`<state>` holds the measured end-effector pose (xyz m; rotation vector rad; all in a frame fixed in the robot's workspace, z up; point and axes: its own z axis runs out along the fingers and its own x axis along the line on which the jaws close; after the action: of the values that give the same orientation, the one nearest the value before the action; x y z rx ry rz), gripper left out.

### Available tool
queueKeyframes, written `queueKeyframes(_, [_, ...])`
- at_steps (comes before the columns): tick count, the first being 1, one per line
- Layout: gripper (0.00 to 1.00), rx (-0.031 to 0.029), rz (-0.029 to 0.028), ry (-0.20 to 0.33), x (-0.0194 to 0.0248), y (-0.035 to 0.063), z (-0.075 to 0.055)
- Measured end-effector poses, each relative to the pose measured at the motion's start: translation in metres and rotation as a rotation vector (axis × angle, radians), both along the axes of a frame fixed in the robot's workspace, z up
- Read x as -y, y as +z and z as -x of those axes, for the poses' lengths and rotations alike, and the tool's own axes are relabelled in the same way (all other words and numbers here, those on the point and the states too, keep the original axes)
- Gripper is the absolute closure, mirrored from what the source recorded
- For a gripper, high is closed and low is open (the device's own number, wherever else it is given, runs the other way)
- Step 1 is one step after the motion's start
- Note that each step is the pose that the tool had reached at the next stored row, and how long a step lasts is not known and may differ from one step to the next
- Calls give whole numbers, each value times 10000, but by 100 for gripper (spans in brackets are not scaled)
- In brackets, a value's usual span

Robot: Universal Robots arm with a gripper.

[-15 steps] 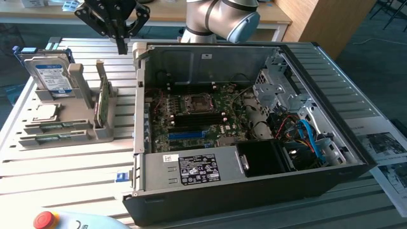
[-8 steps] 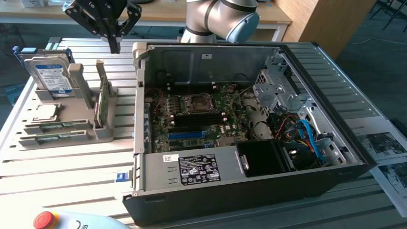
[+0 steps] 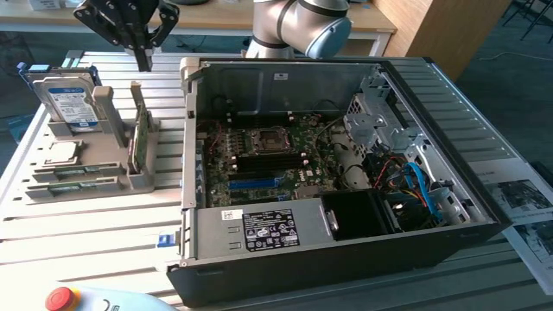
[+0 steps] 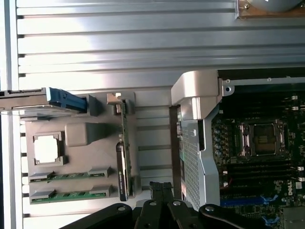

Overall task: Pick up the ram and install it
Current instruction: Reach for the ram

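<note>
our claw (image 3: 144,63) hangs high over the table (image 3: 87,240), fingers pressed together and holding nothing. the ram (image 3: 140,139), two green sticks, stands on its long edge in low slots of the grey holder (image 3: 138,184), in front of the drive (image 3: 65,97) and the processor (image 3: 346,259). in the exterior view it lies below the claw and nearer the camera. its long axis runs left to right, across toward the case. from the wrist, the ram (image 4: 122,164) sits some way off the claw (image 4: 160,188), on the side away from the case. we judge the two well apart in height. closed as it is, the claw could not straddle the thin board.
</note>
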<state>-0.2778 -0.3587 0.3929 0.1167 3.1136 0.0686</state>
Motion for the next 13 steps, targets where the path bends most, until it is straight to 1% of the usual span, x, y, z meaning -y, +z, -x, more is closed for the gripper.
queueKeyframes(13, [90,0,0,1,-50,0,303])
